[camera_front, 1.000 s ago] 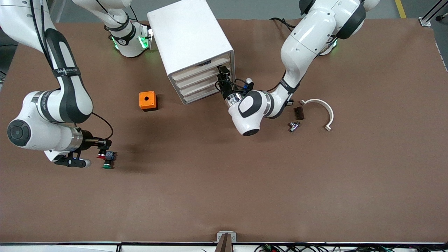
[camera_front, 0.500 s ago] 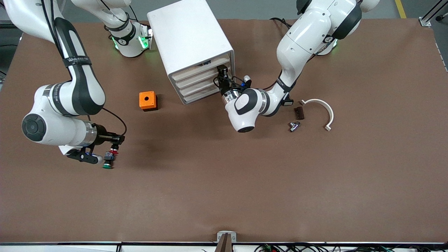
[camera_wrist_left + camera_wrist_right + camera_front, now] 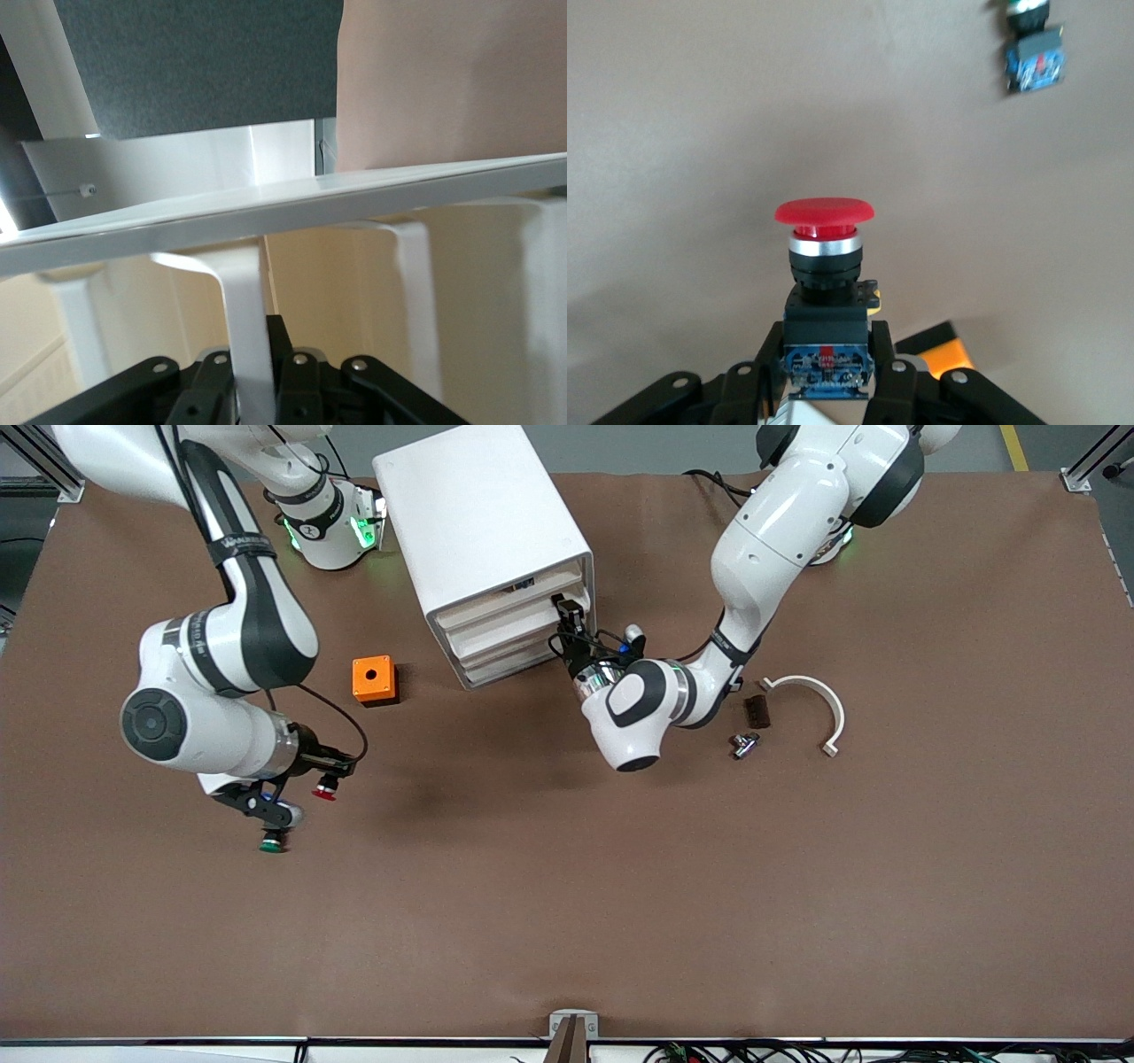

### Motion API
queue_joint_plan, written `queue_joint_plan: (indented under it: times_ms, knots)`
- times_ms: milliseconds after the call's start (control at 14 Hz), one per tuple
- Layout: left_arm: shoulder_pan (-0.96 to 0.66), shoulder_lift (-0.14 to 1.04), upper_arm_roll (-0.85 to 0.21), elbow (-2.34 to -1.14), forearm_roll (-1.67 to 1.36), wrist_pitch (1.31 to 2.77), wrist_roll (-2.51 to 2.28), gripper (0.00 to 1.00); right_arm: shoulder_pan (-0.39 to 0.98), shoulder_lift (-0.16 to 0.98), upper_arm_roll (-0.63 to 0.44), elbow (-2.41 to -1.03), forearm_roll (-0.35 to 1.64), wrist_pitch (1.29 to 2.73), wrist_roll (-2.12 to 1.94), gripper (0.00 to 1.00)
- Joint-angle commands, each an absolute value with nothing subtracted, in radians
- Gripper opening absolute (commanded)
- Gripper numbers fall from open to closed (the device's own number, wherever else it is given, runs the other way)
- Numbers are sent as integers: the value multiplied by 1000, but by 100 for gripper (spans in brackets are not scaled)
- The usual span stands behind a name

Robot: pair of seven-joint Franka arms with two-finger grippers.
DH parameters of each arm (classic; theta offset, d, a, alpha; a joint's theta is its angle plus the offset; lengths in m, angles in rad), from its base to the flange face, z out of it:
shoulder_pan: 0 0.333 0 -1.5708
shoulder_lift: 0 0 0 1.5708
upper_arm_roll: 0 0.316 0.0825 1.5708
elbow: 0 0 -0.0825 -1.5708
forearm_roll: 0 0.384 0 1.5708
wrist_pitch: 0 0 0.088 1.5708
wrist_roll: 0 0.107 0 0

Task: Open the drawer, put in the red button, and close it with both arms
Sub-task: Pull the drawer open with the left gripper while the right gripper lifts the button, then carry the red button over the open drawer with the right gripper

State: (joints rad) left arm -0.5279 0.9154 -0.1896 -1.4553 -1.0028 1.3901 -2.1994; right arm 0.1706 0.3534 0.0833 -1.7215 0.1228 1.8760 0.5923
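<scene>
The white cabinet [image 3: 483, 522] stands at the table's robot side. Its second-highest drawer [image 3: 505, 629] stands out a little from the cabinet front. My left gripper [image 3: 568, 614] is shut on that drawer's white handle tab [image 3: 244, 328], seen close in the left wrist view under the drawer's rim [image 3: 283, 211]. My right gripper [image 3: 333, 772] is shut on the red button [image 3: 324, 790] and holds it in the air over the bare table. In the right wrist view my right gripper [image 3: 824, 359] clamps the button's bluish rear block, red cap [image 3: 824, 212] pointing away.
The green-capped button [image 3: 270, 843] lies on the table below my right gripper and shows in the right wrist view [image 3: 1032, 49]. An orange box [image 3: 373, 679] sits beside the cabinet. A white curved clip [image 3: 819, 704], a dark block [image 3: 757, 710] and a metal fitting [image 3: 744, 744] lie near the left arm.
My right gripper has lifted the red button from beside the green one and carried it toward the cabinet. My left gripper has closed on the drawer handle.
</scene>
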Motion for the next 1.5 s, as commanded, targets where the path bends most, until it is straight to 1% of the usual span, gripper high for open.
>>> queue_joint_plan:
  times_ms: [0,214,429,571,643,714,786,857,929,1214,1429]
  knots:
    - [-457,919,-189,-1434,-1020,1379,-2181,7,222,302,77,-1718,141,1820,710,0]
    - [-393,916,-187,-1411,-1017,1388,-2181,10,285,287,77,-1657,141,1750,839,0]
    - [-357,916,-187,-1397,-1012,1390,-2178,11,380,273,74,-1606,140,1752,986,0]
    - [-348,916,-187,-1397,-1009,1391,-2175,14,431,268,75,-1553,132,1749,1079,0]
    - [-350,916,-187,-1397,-1006,1391,-2174,18,454,264,75,-1528,130,1749,1115,0]
    - [-350,916,-187,-1397,-1006,1391,-2174,26,474,256,74,-1517,127,1753,1141,0]
    - [-350,916,-187,-1397,-1006,1393,-2174,50,497,252,74,-1508,124,1756,1172,0]
    - [-350,913,-187,-1397,-1006,1399,-2174,82,515,252,72,-1503,123,1758,1208,0]
    - [-350,913,-187,-1397,-1006,1402,-2174,100,535,252,72,-1502,123,1759,1241,0]
    - [-339,907,-187,-1385,-1006,1408,-2164,100,610,259,74,-1511,121,1822,1455,0]
    - [-310,890,-186,-1315,-1003,1410,-2038,100,664,264,74,-1567,98,1893,1577,0]
